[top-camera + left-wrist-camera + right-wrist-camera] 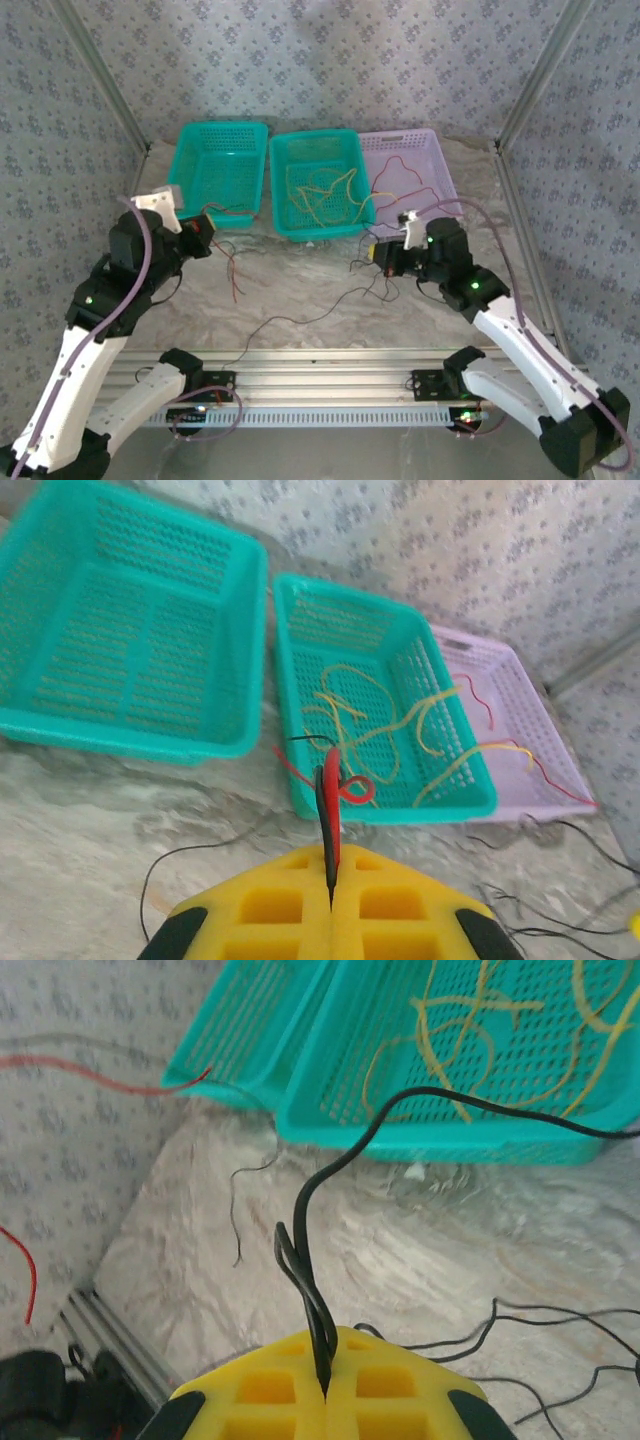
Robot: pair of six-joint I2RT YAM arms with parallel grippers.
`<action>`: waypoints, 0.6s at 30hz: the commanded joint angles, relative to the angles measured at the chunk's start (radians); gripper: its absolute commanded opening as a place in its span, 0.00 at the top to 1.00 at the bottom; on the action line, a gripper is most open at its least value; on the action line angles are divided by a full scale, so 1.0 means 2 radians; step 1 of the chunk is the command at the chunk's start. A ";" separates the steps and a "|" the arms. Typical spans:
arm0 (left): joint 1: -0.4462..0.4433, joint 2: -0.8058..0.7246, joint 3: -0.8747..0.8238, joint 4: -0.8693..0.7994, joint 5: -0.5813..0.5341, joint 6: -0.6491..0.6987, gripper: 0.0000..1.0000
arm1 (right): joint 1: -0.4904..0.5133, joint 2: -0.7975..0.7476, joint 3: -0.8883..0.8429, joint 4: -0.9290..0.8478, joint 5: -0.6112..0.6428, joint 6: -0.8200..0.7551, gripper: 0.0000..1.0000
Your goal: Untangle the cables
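cables [322, 196] in middle basket [314, 137], more on table [285, 278] before it

Soft, even, bright light, faint shadows only. Top view grainy, low detail. Wrist views: left gripper [331, 905] blurred up close, cables [329, 810] soft, wallpaper [450, 540] washed out, dull sheen on table [80, 810].

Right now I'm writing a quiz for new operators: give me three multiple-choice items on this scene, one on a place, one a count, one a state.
1. Where do most yellow cables lie? A left basket; B table; C middle basket.
2. How many baskets stand there? A two; B three; C four.
3. The right gripper is: A shut on a black cable; B open; C shut on a yellow cable.
Answers: C, yellow strands lie on its floor; B, three stand in a row; A, black cable pinched between shut pads.
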 commanded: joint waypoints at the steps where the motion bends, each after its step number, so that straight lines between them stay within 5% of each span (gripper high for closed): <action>1: 0.001 0.003 -0.011 0.047 0.058 -0.023 1.00 | 0.015 0.045 0.026 0.018 0.029 -0.026 0.89; 9: 0.001 0.016 -0.024 0.089 0.155 -0.038 1.00 | 0.087 0.125 0.078 -0.005 0.037 -0.087 0.43; 18: -0.005 0.036 -0.028 0.109 0.239 -0.058 1.00 | 0.133 0.131 0.097 0.086 0.058 -0.135 0.30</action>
